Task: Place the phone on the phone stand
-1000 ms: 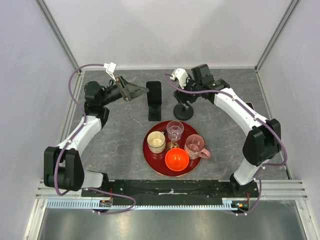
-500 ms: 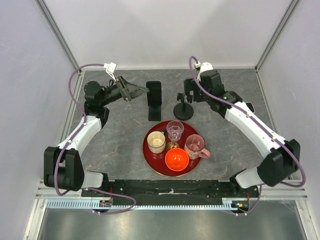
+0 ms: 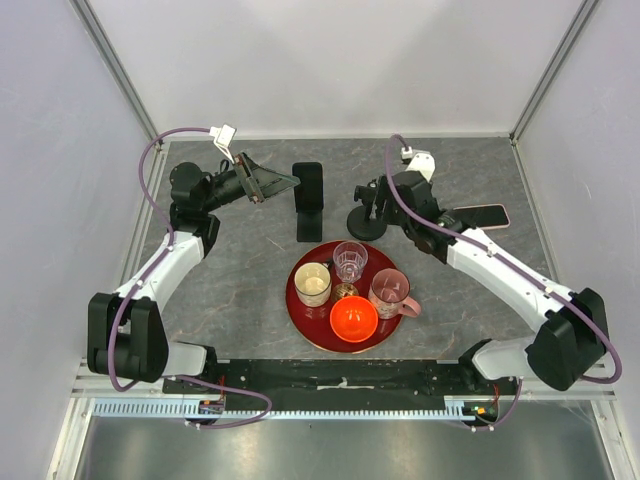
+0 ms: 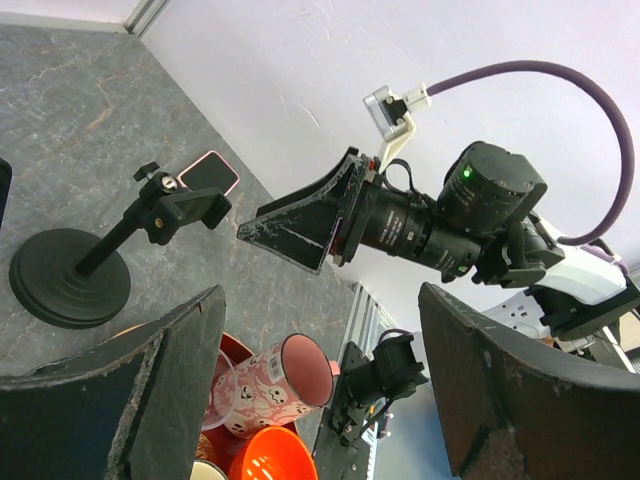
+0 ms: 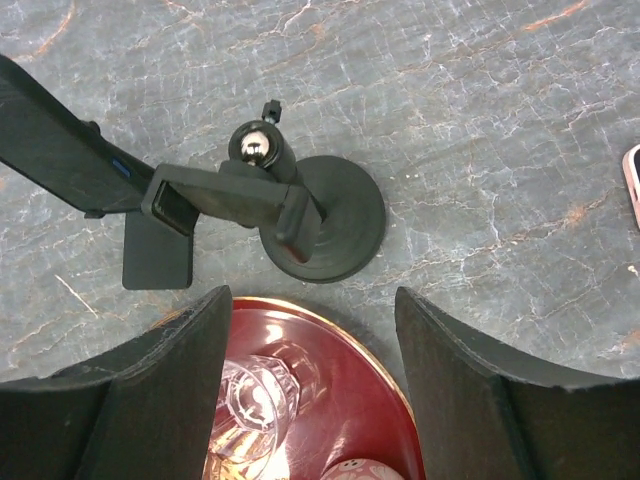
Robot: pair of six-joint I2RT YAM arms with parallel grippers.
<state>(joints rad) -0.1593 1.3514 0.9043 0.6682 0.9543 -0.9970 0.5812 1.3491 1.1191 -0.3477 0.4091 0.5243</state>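
The phone [image 3: 480,216], pink-edged with a dark screen, lies flat on the table at the back right; it also shows as the phone [image 4: 207,172] in the left wrist view and as a pink corner [image 5: 634,185] in the right wrist view. The phone stand [image 3: 366,223] stands upright on its round base, its clamp head bare. My right gripper [image 3: 385,205] hovers open just above and near the stand [image 5: 335,225], nothing between its fingers [image 5: 170,390]. My left gripper [image 3: 270,182] is raised at the back left, open and holding nothing [image 4: 322,295].
A black slab-shaped stand [image 3: 309,200] stands left of the phone stand. A round red tray [image 3: 292,300] in the middle carries a cream cup [image 3: 313,284], a clear glass [image 3: 350,260], a pink mug [image 3: 390,293] and an orange bowl [image 3: 354,319].
The right arm has pulled its wrist nearer beside the stand, its elbow swinging out to the right, uncovering the phone. The left arm has not moved.
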